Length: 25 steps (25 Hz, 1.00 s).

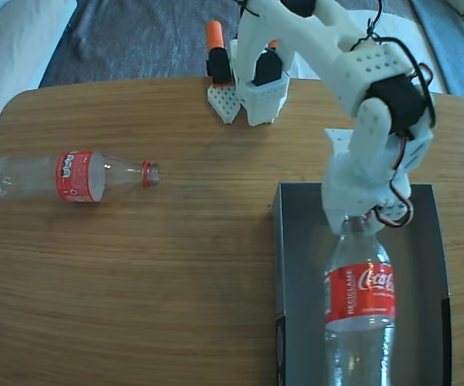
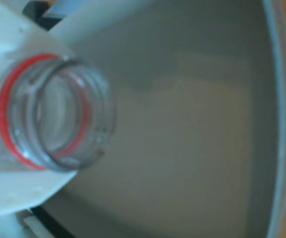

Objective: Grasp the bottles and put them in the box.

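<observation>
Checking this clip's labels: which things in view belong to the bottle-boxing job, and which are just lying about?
Job:
- held bottle, neck at the gripper, over the box
- second bottle, lying on the table

Lying about:
- orange-tipped white part at the table's far edge

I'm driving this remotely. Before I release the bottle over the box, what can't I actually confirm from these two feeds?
- Gripper jaws: in the fixed view the arm's wrist covers them; the grip cannot be confirmed.
- Held bottle base: cut off by the fixed view's bottom edge, so whether it touches the box floor is unknown.
- Wrist view: blurred; only the bottle mouth and grey interior show.
- Second bottle: label text too small.
</observation>
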### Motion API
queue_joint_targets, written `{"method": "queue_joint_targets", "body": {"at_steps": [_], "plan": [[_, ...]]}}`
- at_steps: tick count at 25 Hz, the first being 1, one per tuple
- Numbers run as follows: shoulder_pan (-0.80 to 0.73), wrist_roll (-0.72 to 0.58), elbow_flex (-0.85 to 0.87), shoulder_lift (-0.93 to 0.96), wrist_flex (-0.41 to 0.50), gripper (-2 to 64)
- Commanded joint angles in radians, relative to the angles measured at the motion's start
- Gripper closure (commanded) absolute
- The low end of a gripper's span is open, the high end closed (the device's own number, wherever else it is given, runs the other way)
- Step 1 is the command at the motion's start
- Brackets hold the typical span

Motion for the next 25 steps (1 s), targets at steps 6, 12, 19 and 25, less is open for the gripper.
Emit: {"method": "queue_joint_targets", "body": {"at_steps": [6,12,19,25], "plan": [[-0.008,0.084,0.006,0.035,0.009,61.7],[-0.009,0.075,0.06,0.049,-0.005,61.7],[-0.018,0.072,0.173,0.118,-0.048,61.7],[-0.011,0.072,0.204,0.121,-0.064,61.7]]}}
